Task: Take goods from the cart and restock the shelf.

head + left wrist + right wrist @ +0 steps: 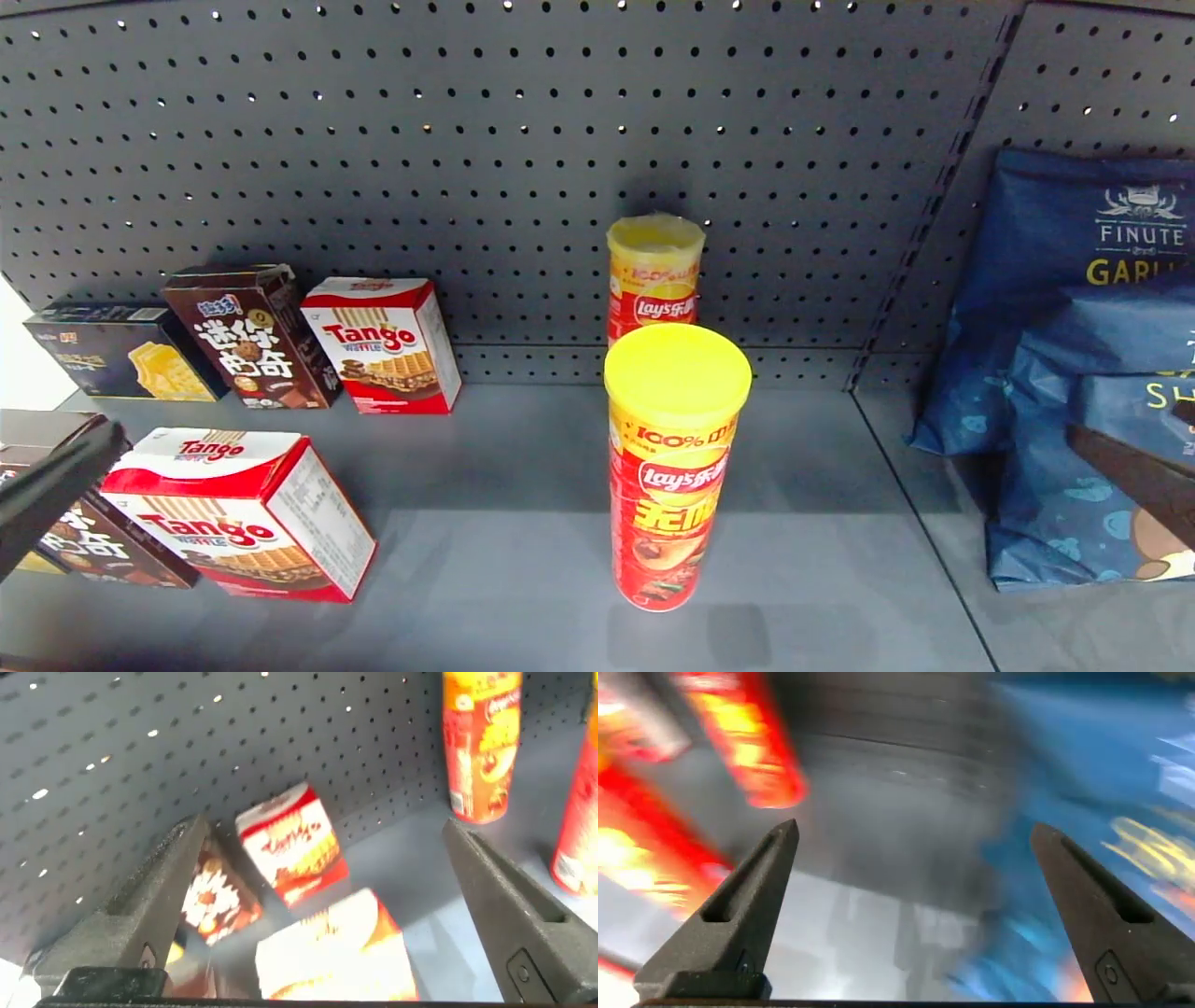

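Note:
Two red chip cans with yellow lids stand upright on the grey shelf (523,523), one in front (674,467) and one behind it (653,278) by the pegboard. At the shelf's left are wafer boxes, a red and white one standing in front (245,515) and another upright at the back (387,343). My left gripper (324,829) is open above these boxes with nothing between its fingers; one finger (51,481) shows at the head view's left edge. My right gripper (915,829) is open and empty between the cans and the blue bags; a dark finger (1134,478) of it lies over the bags.
Dark snack boxes (250,334) stand and lie among the wafer boxes at the left. Blue snack bags (1074,373) fill the bay to the right, past a shelf divider (910,485). Bare shelf floor lies between the boxes and the cans, and in front of the cans.

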Robot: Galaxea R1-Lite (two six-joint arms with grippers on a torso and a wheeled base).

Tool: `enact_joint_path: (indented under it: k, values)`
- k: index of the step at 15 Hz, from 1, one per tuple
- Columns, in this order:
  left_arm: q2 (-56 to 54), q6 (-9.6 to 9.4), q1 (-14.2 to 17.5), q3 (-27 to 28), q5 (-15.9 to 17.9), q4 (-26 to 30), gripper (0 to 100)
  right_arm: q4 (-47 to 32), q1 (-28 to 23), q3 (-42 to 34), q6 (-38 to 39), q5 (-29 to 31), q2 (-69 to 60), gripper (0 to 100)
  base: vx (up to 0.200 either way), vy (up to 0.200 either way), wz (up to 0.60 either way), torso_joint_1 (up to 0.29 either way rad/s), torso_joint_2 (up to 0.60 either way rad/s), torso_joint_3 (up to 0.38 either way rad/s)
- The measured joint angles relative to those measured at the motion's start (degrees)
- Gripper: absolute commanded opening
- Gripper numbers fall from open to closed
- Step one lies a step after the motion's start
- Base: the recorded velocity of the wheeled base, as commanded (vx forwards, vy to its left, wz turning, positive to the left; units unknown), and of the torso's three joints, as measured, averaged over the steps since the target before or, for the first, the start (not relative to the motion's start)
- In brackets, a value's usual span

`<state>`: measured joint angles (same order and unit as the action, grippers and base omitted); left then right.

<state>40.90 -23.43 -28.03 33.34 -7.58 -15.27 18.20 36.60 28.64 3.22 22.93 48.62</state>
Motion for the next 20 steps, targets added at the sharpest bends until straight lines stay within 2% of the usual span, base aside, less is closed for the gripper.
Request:
enact_joint_path:
  k: [4,7,9,11,14,20]
  values:
    - [-7.2,-2.56,0.5,-5.4,-0.9,0.1,100,-0.1,-14.8,-8.1,0.2,0.3,-10.1,100,0.0,0.0,0.0,0.0,0.0,0.0]
    - [-9.1,-2.67,0.7,-6.4,-1.7,0.1,100,-0.1,-29.7,-16.2,0.1,-1.4,-19.8,100,0.0,0.0,0.0,0.0,0.0,0.0]
    - [-9.7,-2.67,0.7,-6.5,-1.9,0.1,100,-2.2,-36.0,-22.9,-0.3,-4.3,-28.4,100,0.0,0.0,0.0,0.0,0.0,0.0]
    - [-9.9,-2.67,0.7,-6.6,-1.9,0.1,100,-7.6,-38.4,-26.3,-0.8,-7.7,-36.7,100,0.0,0.0,0.0,0.0,0.0,0.0]
    - [-10.1,-2.68,0.7,-6.7,-1.8,0.1,100,-17.0,-38.8,-28.1,-2.8,-23.6,-42.8,100,0.0,0.0,0.0,0.0,0.0,0.0]
    - [-10.0,-2.73,0.3,-8.0,-1.4,0.1,100,-18.2,-36.6,-28.6,-3.4,-24.2,-47.9,100,0.0,0.0,0.0,0.0,0.0,0.0]
